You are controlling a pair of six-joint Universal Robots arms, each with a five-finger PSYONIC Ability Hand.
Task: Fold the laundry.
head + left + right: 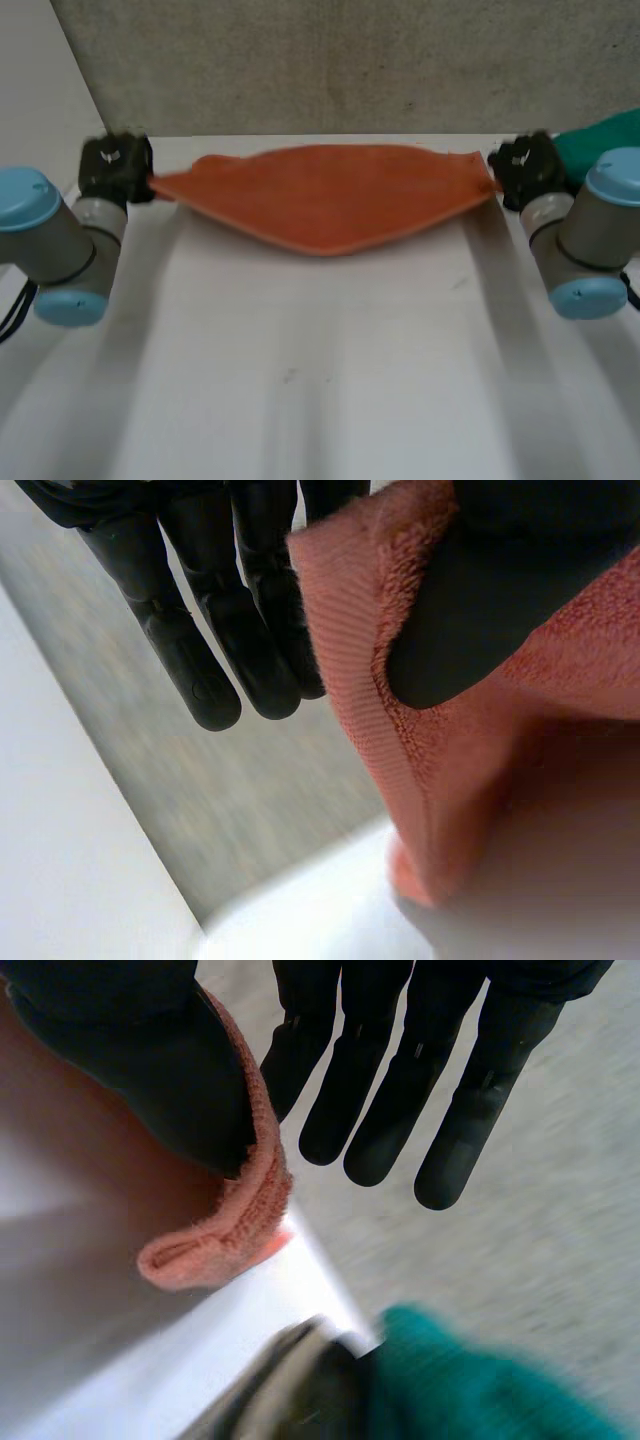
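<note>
Orange towel stretched across counter at 12 o'clock, middle sagging. At 10 o'clock, left robot hand pinches towel's left corner under thumb, other fingers straight. At 2 o'clock, right robot hand pinches right corner likewise. Green cloth just beside it.

Left hand and right hand pinching (thumbs pressed), arms spread.

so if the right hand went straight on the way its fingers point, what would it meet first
Probably the grey surface behind the table. The right hand points its fingers at it with nothing between. The green cloth lies off to the side. Depth is unclear.
</note>
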